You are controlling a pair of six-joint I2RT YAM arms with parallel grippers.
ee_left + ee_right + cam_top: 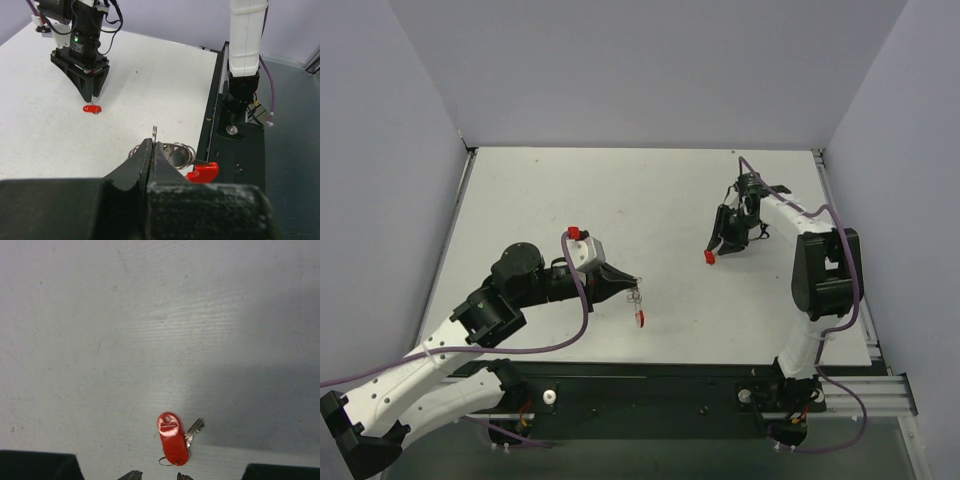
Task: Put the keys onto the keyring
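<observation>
While my left claw [152, 145] clenches the keyring [179, 154], my right claw [157, 476] hangs slightly parted over the keys [173, 438], itself mostly cut off from view.

Left end effector [153, 146] tight — right end effector [713, 248] slightly ajar

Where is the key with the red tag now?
The key lies on the table, right of centre in the top view, just beneath the right gripper.
</observation>
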